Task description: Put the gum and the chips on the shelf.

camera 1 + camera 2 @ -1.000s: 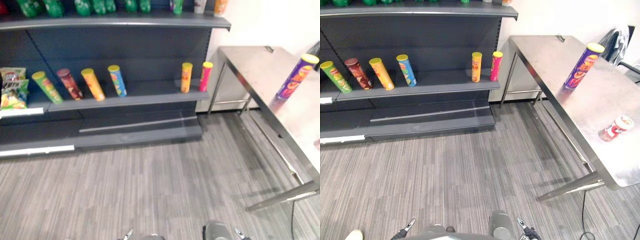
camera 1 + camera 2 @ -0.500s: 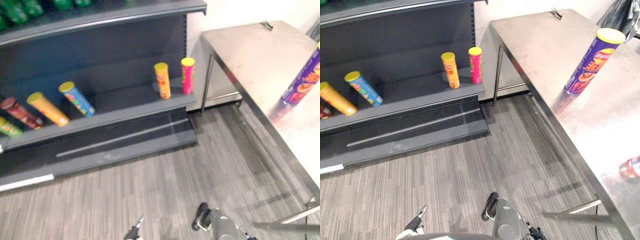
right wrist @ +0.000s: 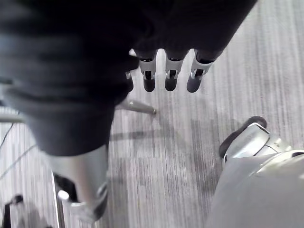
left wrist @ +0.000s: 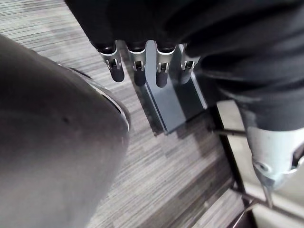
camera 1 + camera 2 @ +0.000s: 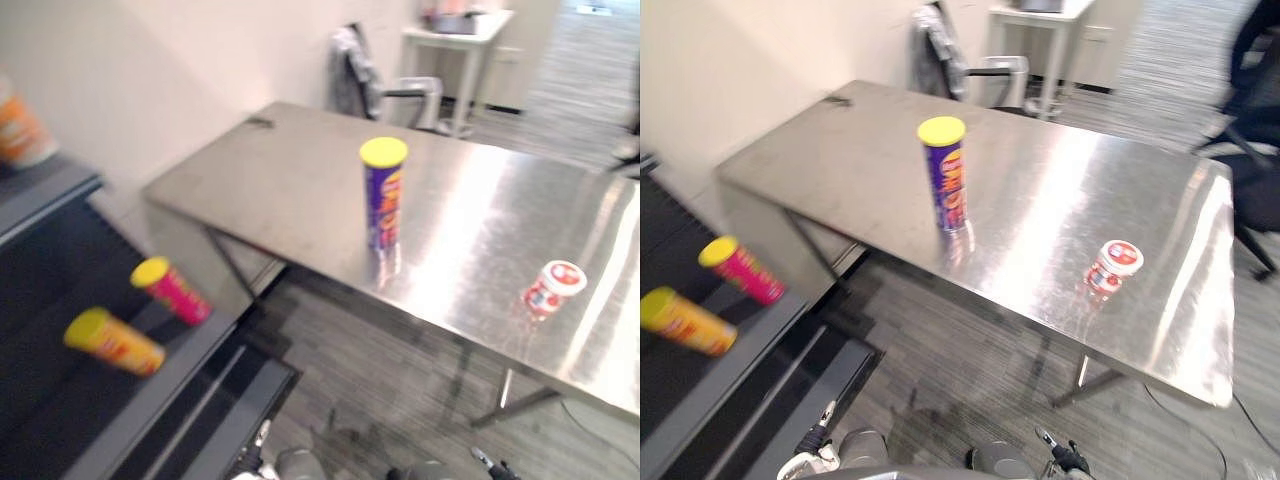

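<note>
Left hand (image 4: 138,71): fingers hang straight over the striped floor and hold nothing.
Right hand (image 3: 171,78): likewise slack and empty, low over the floor.
Gum tub (image 5: 1112,268): stands on the steel table (image 5: 1040,190), right of frame centre, near the table's front edge.
Chips can (image 5: 945,180): at frame centre, farther in on the table, well apart from the tub.
Key relation: both items lie ahead of and above the hands. The tub looks nearer the right hand.
Long axis: the can is upright, so its axis is vertical.
Appearance: the tub is squat, red and white, with a white lid. The can is tall and purple with a yellow lid.
Shelf (image 5: 730,380): lower left of the frame, dark, carrying a pink can (image 5: 740,272) and a yellow can (image 5: 688,322).
</note>
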You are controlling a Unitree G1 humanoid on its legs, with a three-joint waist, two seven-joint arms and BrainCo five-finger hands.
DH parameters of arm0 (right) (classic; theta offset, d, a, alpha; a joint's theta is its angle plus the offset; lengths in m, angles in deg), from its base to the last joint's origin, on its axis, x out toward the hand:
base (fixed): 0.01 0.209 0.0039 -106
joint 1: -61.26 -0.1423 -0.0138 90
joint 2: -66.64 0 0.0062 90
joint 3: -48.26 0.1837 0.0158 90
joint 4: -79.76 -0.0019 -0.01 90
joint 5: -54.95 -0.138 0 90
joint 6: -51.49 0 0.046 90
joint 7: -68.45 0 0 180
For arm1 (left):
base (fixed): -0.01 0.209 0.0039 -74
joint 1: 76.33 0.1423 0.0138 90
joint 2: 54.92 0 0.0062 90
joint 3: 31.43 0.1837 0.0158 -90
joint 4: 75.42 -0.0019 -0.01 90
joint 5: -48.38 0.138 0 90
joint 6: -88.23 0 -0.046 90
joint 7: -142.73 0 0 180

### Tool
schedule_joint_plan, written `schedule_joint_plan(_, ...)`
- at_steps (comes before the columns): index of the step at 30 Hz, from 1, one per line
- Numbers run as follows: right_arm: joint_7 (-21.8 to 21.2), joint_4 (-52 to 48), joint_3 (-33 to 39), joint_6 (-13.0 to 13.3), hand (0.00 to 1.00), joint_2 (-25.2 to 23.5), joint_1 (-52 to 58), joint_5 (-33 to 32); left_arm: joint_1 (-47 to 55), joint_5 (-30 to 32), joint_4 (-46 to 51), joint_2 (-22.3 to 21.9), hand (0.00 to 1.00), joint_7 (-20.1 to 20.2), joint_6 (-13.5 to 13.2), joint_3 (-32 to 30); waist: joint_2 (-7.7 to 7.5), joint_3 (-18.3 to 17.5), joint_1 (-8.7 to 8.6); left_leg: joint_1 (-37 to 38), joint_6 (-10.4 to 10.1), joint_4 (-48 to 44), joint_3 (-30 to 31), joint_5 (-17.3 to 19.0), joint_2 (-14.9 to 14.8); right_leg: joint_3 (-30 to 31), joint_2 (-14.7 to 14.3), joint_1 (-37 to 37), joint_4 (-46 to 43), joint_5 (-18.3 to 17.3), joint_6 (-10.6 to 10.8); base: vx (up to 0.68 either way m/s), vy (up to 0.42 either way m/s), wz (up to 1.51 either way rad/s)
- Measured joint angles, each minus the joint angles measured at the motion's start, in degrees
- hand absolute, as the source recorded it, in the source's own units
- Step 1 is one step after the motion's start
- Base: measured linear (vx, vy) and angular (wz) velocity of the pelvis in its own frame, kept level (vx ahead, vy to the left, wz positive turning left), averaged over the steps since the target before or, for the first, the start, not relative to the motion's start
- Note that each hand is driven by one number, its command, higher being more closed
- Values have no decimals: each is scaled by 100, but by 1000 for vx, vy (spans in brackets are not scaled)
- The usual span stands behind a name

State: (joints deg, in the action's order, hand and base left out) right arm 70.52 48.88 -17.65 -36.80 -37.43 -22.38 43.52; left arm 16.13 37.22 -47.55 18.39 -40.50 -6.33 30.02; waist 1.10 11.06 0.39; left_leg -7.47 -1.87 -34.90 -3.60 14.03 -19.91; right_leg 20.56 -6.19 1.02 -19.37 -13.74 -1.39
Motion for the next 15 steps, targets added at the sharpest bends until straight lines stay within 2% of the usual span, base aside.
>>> schedule_joint_plan(1,2,-7,6,4,0,-2,15,0,13,0,-6,-19,0,-30,1,-9,20,-15,-2,78,27,219,162,-29,-7,201,-2,7,-12,-15,72,258,632,-194)
schedule_joint_plan(2,0,-25,27,9,0,-4,96,0,34,3,-28,-63,0,-55,3,-9,39,-123,-11,205,151,641,477,-255,8,589,-7,112,-54,-75,221,179,573,-173)
schedule_joint_plan(3,2,-15,99,11,0,-12,159,4,28,9,-63,-93,0,-81,1,-17,115,-269,-2,386,-44,952,753,-371,128,856,17,275,-134,-149,403,160,565,-167)
schedule_joint_plan(5,-14,40,269,-1,0,-130,191,6,-9,5,-47,-15,0,-108,-7,-9,-100,-327,-47,418,-199,839,814,-240,457,908,239,458,-214,-67,583,44,428,-121)
schedule_joint_plan(6,-14,44,361,-12,0,-223,302,9,-70,4,-21,37,0,-136,-27,-3,-200,-373,-55,417,-374,666,921,-126,639,927,443,526,-185,98,761,-39,506,-121)
schedule_joint_plan(7,-14,46,485,-22,0,-254,385,4,-63,3,65,26,0,-152,-30,11,-160,-392,-76,477,-728,568,876,118,670,945,485,551,-181,205,918,-50,497,-96)
schedule_joint_plan(8,-12,47,513,-23,0,-255,419,6,-83,2,89,29,0,-154,-34,43,-144,-428,-128,486,-862,563,848,260,698,945,525,591,-183,220,945,-84,388,-56)
schedule_joint_plan(9,-20,49,541,-28,0,-288,501,-1,-209,-2,159,37,0,-162,-37,174,-148,-447,-265,481,-938,624,654,488,764,946,643,693,-199,276,1044,-85,291,-16)
schedule_joint_plan(11,-14,47,682,-33,0,-356,516,-55,-464,-144,185,24,0,-164,-52,377,-163,-454,-372,511,-959,845,226,609,876,990,807,911,-260,521,1188,-147,336,-15)
schedule_joint_plan(12,-11,30,714,-31,0,-362,534,-142,-587,-241,225,-35,0,-165,-78,479,-173,-452,-382,573,-952,957,20,613,944,1033,852,993,-250,800,1195,-207,358,-45)
schedule_joint_plan(13,-4,19,715,-27,0,-374,589,-265,-585,-369,346,-134,0,-166,-166,592,-102,-415,-405,629,-917,968,-100,629,976,1046,886,991,-109,1111,1199,-191,278,-55)
schedule_joint_plan(14,-3,15,723,-17,0,-372,618,-302,-570,-399,392,-154,0,-166,-212,636,-69,-404,-417,642,-874,966,-132,652,995,1047,907,970,-18,1248,1216,-224,246,-66)
schedule_joint_plan(15,-1,4,759,-15,0,-373,643,-400,-550,-408,404,-189,0,-165,-280,728,-26,-404,-420,654,-683,980,-295,762,1024,1037,950,1004,171,1484,1242,-232,233,-80)
